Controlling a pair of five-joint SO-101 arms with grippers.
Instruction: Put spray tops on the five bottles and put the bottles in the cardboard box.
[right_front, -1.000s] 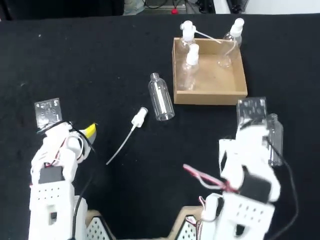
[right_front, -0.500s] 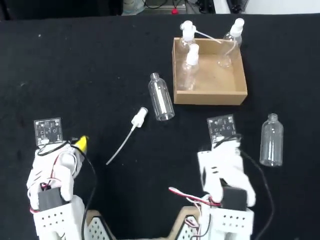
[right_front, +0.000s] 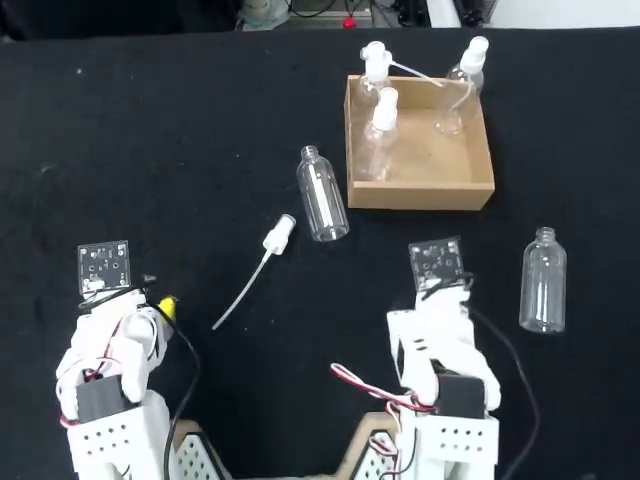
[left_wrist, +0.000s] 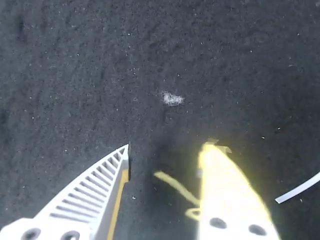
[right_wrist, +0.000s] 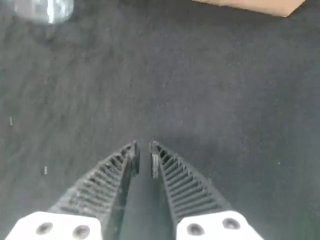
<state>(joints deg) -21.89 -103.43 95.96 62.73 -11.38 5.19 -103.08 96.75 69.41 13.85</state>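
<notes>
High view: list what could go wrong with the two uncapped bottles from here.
1. The bottle beside the cardboard box and the bottle at the right lie on their sides; a nudge could roll them.
2. The spray top has a thin tube that could bend or miss a neck.
3. The box already holds three bottles; adding more could topple them.

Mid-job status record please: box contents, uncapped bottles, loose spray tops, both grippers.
box: cardboard box holds three capped bottles
uncapped 1: bare bottle lying just left of the box
uncapped 2: second bare bottle lying near the box's right front corner
loose top: spray top lying beside the bare bottle, tube trailing toward the left arm
left: left gripper, jaws open, empty
right: right gripper, jaws shut, empty
</notes>
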